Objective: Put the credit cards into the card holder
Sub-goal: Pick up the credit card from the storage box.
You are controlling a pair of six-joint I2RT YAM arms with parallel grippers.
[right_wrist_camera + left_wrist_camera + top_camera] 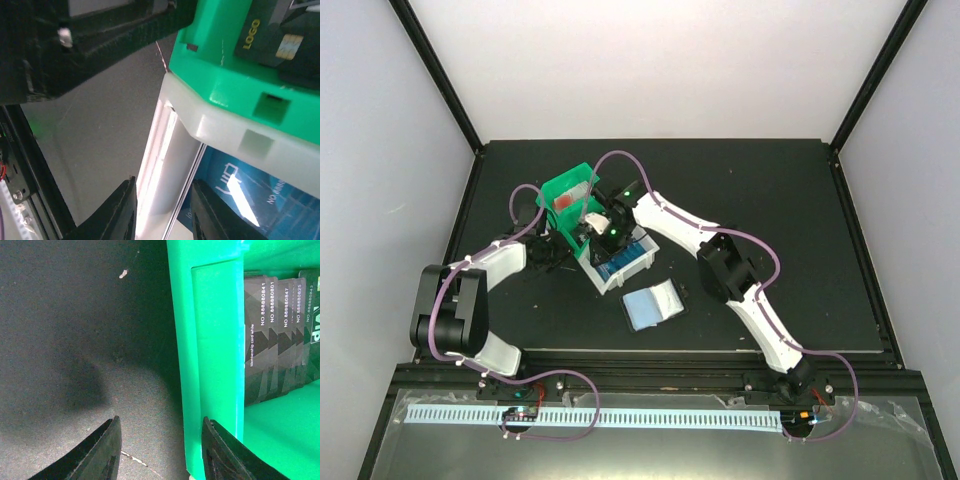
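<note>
Black matte tabletop (770, 200) bears a green plastic bin (552, 192) touching a white plastic bin (635, 275), where the blue credit cards (620, 262) lie. The black folding card holder (652, 305) lies open just beside it. The left gripper (160, 420) gapes beside the green wall, grasping nothing. The right gripper (163, 181) straddles the white wall; whether it pinches, I cannot tell.
</note>
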